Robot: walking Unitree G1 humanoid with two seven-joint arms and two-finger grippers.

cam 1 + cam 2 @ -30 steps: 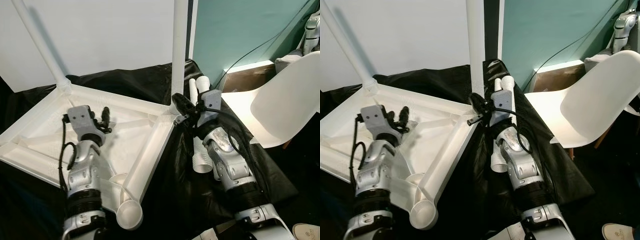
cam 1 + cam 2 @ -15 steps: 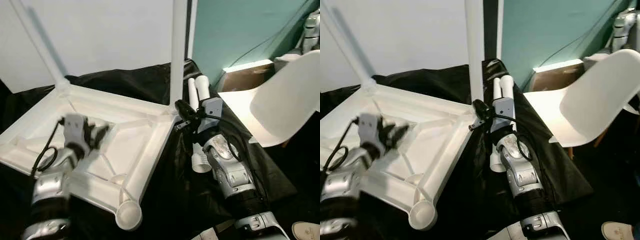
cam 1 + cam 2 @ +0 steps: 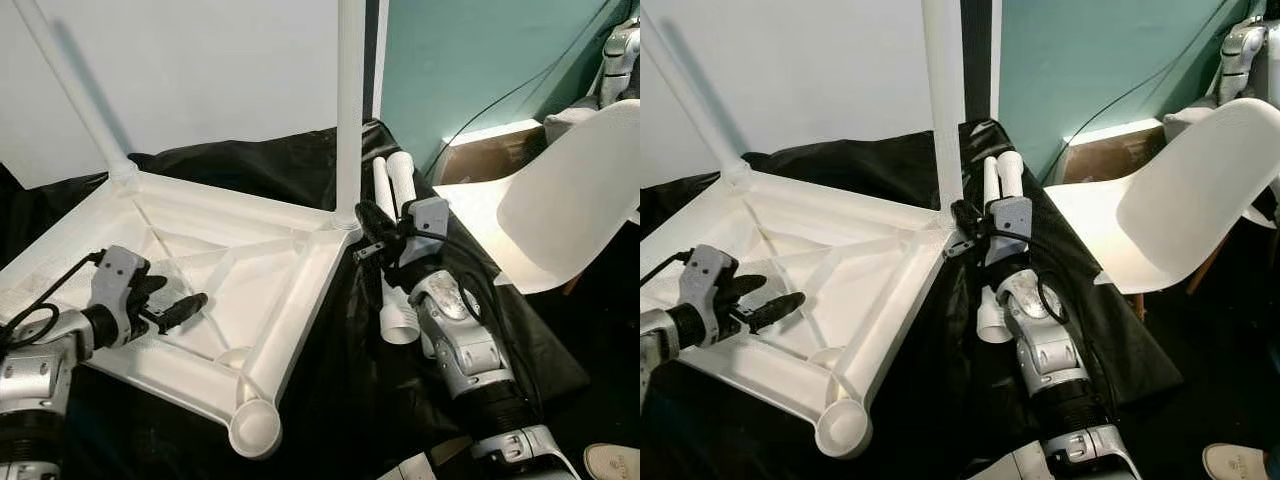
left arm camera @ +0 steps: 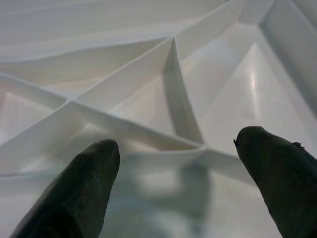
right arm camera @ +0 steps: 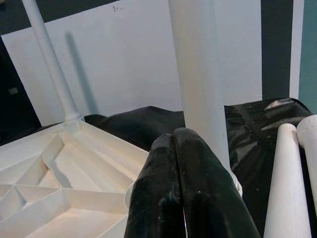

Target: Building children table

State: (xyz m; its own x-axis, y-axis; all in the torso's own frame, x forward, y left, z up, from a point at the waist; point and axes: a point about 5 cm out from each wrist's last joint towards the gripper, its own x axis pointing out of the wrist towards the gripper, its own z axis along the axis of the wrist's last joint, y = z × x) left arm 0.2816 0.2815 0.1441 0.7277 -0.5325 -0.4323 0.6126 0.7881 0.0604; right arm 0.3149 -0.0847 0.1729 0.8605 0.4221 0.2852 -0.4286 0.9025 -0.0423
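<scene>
The white table top (image 3: 290, 300) lies upside down on black cloth, its ribbed underside facing up. One white leg (image 3: 348, 110) stands upright in the right corner. Another leg (image 3: 70, 90) leans out of the far left corner. The near corner socket (image 3: 255, 428) is empty. Two loose legs (image 3: 398, 190) lie on the cloth beside my right arm. My left gripper (image 3: 175, 292) reaches in from the left edge, open and holding nothing, and its fingers (image 4: 89, 178) hover over the ribs. My right gripper (image 3: 366, 226) is shut and empty, just beside the base of the upright leg (image 5: 198, 74).
A white chair (image 3: 570, 200) stands close on the right. Behind it are a teal wall, a cable and a brown box (image 3: 490, 155). A white wall backs the table. A shoe (image 3: 615, 463) lies at the bottom right, and part of another robot (image 3: 622, 60) shows at the top right.
My left arm has swung from over the middle of the table top out to its left edge and lower. The right gripper has stayed near the upright leg's base.
</scene>
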